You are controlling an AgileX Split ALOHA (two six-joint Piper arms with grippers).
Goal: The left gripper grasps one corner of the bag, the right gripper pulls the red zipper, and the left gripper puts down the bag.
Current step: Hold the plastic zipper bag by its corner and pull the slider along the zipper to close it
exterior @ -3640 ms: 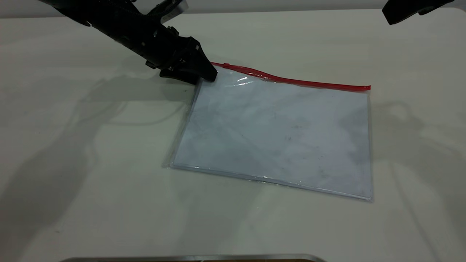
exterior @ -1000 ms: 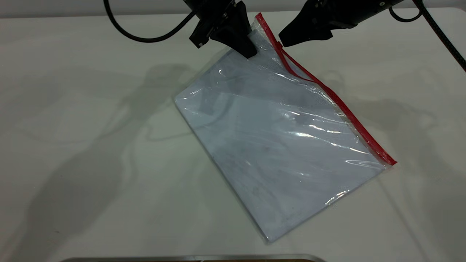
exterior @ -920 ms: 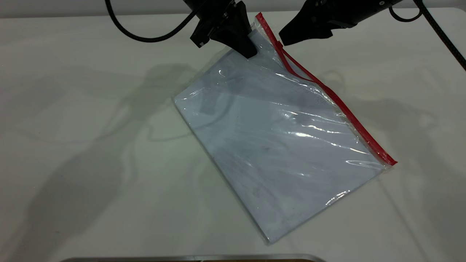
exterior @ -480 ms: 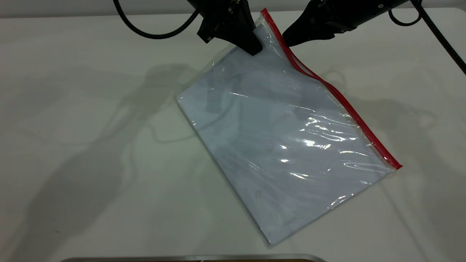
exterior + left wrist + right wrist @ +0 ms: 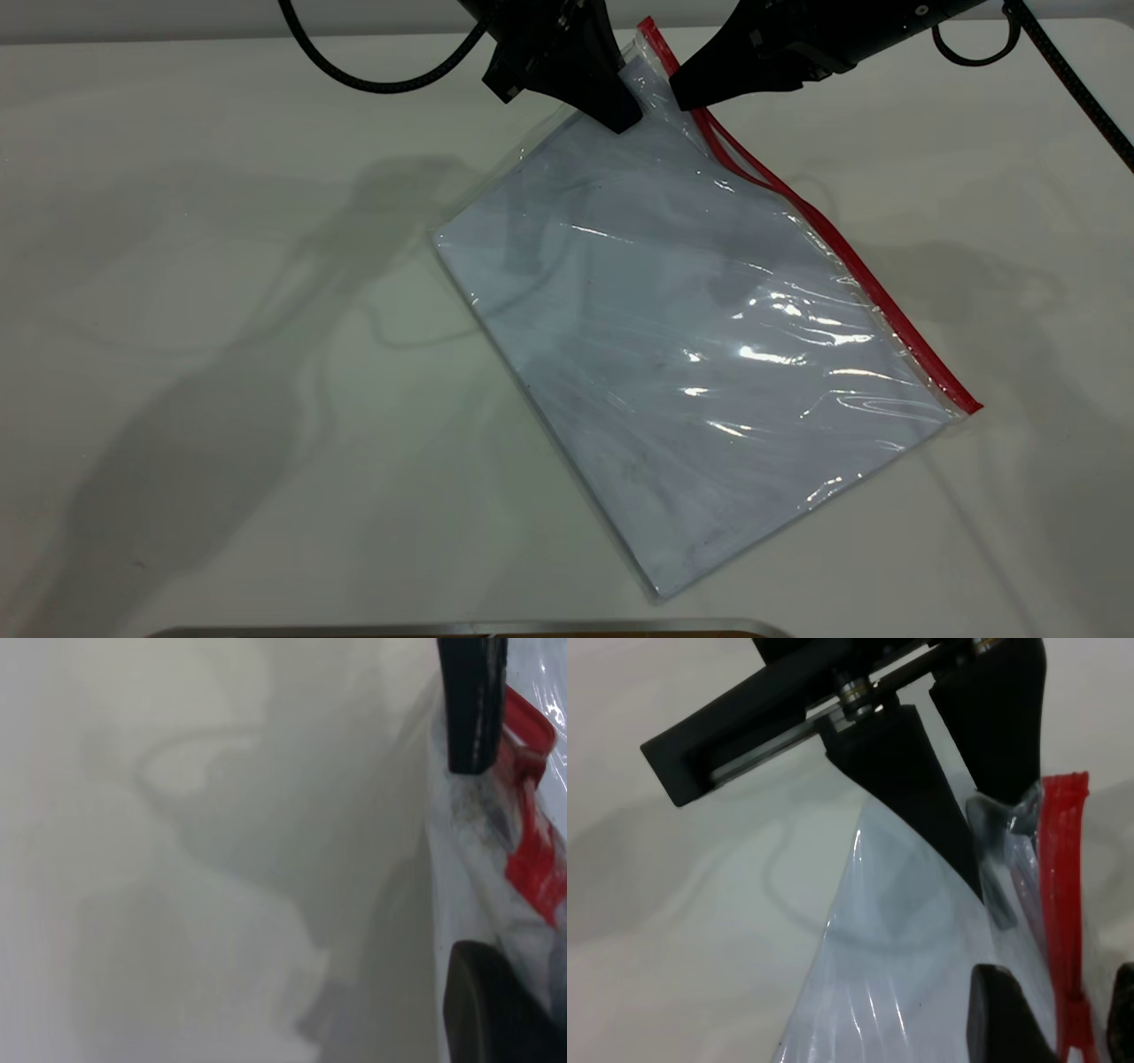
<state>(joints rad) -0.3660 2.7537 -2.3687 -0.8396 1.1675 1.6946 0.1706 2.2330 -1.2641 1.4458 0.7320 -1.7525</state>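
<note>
The bag [image 5: 691, 337], a clear pouch with white paper inside, hangs tilted, its lower part resting on the table. My left gripper [image 5: 623, 113] is shut on the corner of the bag [image 5: 642, 75] and holds it raised at the back. It also shows in the right wrist view [image 5: 983, 806]. The red zipper [image 5: 850, 257] runs down the bag's right edge and gapes a little near its top. My right gripper [image 5: 687, 96] is at the zipper's upper end. In the right wrist view its open jaws straddle the red strip [image 5: 1063, 868], one finger [image 5: 1001, 1019] on each side.
The white table [image 5: 177, 266] carries only the bag. A metal edge [image 5: 461, 629] lies along the front. The left arm's black cable [image 5: 372, 81] loops at the back, and the right arm's cable [image 5: 1063, 75] runs off to the right.
The left gripper took the corner and raised it, swinging the bag to a slant. The right gripper moved left onto the zipper's upper end.
</note>
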